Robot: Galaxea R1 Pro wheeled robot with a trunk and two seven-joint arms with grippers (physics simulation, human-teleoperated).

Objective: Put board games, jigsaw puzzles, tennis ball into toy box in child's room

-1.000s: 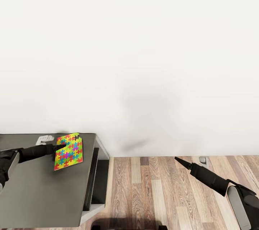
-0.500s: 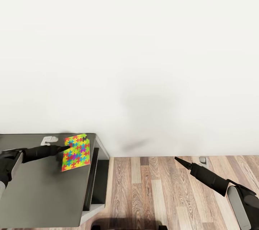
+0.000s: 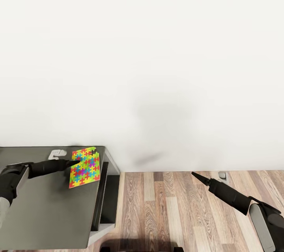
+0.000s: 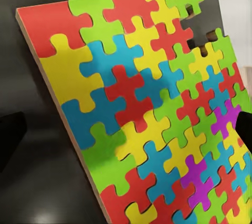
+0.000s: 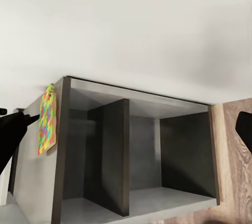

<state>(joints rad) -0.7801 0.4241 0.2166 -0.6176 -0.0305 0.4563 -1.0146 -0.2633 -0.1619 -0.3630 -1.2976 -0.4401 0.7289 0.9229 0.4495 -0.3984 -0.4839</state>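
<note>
Head view shows the left gripper (image 3: 75,162) reaching over the dark grey section of the table (image 3: 47,212), with its tips at the near edge of a jigsaw puzzle (image 3: 85,167). The puzzle stands tilted, one edge raised off the table top, close to the table's right end and near the white wall (image 3: 157,47). In the left wrist view the puzzle (image 4: 142,108) is very near, with one dark finger beside it and the other across its face, so the jaws do not look clamped on its edge. One piece is missing at a corner of the puzzle. A small pale object (image 3: 57,153) lies on the table just behind the left gripper; I cannot tell what it is.

The right gripper (image 3: 194,174) hangs over the wood-plank floor (image 3: 165,212), well apart from the table. Its fingers are wide apart and hold nothing. The right wrist view shows the open compartments (image 5: 142,150) under the table end, and the puzzle (image 5: 46,120) above them.
</note>
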